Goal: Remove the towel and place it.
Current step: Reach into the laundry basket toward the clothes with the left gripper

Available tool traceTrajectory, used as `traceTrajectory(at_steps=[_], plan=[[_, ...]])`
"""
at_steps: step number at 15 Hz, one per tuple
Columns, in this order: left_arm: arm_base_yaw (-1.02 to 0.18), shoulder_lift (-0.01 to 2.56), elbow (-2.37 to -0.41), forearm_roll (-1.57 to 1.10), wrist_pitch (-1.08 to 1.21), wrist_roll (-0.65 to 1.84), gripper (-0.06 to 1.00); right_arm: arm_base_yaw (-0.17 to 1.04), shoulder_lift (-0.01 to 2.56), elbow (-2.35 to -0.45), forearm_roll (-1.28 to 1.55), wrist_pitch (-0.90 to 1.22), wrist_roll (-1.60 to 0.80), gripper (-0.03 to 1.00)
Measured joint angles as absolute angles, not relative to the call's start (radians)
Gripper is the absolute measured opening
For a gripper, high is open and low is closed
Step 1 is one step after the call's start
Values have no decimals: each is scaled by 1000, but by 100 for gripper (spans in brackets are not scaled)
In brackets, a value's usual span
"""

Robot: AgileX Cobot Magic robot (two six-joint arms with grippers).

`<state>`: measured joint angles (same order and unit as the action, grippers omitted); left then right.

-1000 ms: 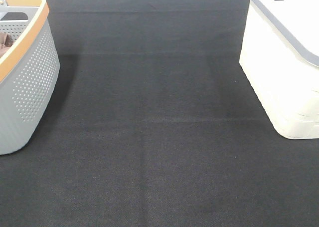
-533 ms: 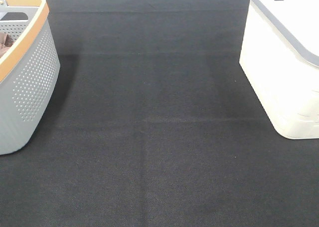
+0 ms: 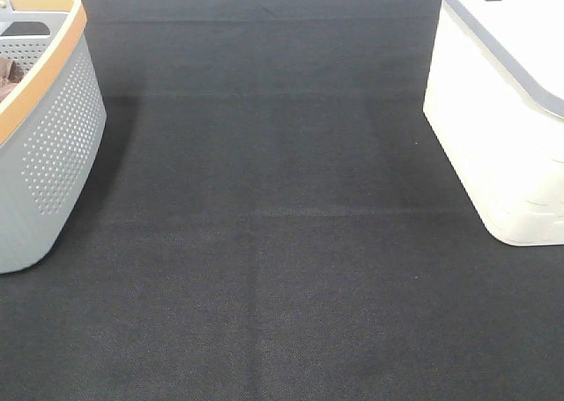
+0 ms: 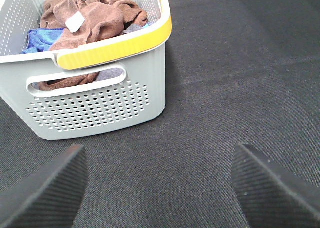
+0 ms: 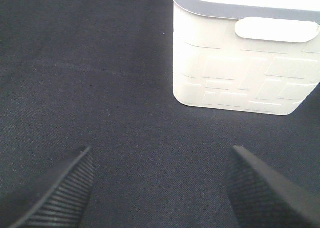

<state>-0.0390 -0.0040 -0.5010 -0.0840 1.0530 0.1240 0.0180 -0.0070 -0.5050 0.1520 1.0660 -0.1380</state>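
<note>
The towel point(image 4: 102, 18), reddish-brown with a small white tag point(image 4: 75, 21), lies crumpled on top inside the grey basket point(image 4: 95, 105), which has a yellow rim. A sliver of brown cloth point(image 3: 7, 73) shows in that basket at the far left of the exterior view. My left gripper point(image 4: 159, 158) is open and empty, over the black mat a short way from the basket's handle end. My right gripper point(image 5: 161, 155) is open and empty over the mat, facing the white basket point(image 5: 240, 72). Neither gripper shows in the exterior view.
A blue cloth point(image 4: 37, 37) lies beside the towel in the grey basket, and more brown cloth point(image 4: 62, 81) shows through its handle slot. The grey basket point(image 3: 48, 145) stands at the left and the white bin point(image 3: 493, 128) at the right of the black mat point(image 3: 264, 198).
</note>
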Motion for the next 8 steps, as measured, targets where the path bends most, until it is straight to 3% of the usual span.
traceTrajectory(at_steps=[8], plan=[[-39, 20, -515, -50, 992, 46, 76, 18, -7, -505, 152, 1066, -138, 70]])
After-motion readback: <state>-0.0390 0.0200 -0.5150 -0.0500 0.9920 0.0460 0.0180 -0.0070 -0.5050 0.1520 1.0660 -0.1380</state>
